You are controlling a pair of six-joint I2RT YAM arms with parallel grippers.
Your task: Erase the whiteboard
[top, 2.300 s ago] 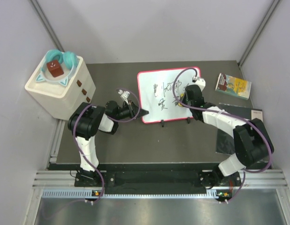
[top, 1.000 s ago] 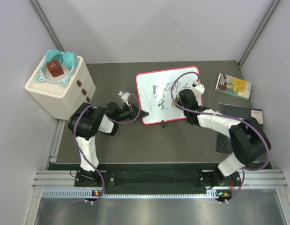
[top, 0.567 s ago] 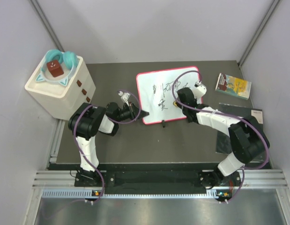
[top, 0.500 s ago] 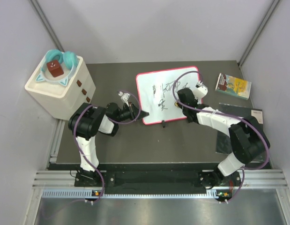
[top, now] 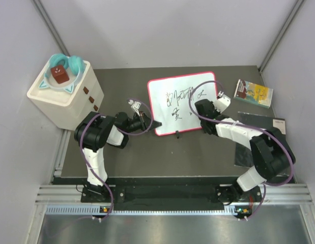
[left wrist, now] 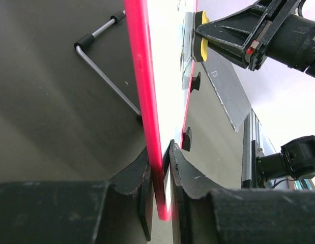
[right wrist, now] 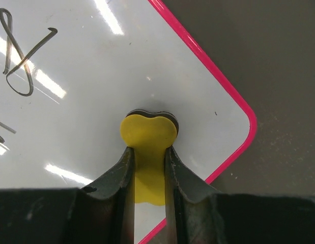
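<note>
The whiteboard [top: 162, 109], white with a red-pink frame and black handwriting, stands propped at the table's middle. My left gripper [top: 155, 123] is shut on the board's lower left corner; in the left wrist view [left wrist: 160, 170] both fingers clamp the red frame [left wrist: 139, 61]. My right gripper [top: 199, 110] is shut on a yellow eraser [right wrist: 148, 133], whose dark pad presses on the white surface [right wrist: 96, 101] near the rounded lower right corner. Black strokes [right wrist: 20, 56] lie up and left of the eraser. The eraser also shows in the left wrist view [left wrist: 200, 43].
A white box [top: 65, 96] with teal headphones and a red-brown block stands at the far left. A colourful booklet [top: 254, 93] lies at the right. A dark grey panel [top: 249, 152] lies under the right arm. A metal stand leg [left wrist: 104, 76] props the board from behind.
My right gripper with the eraser has slid a little left and then down-right over the board's right side. The board has turned slightly. The left gripper has kept its hold.
</note>
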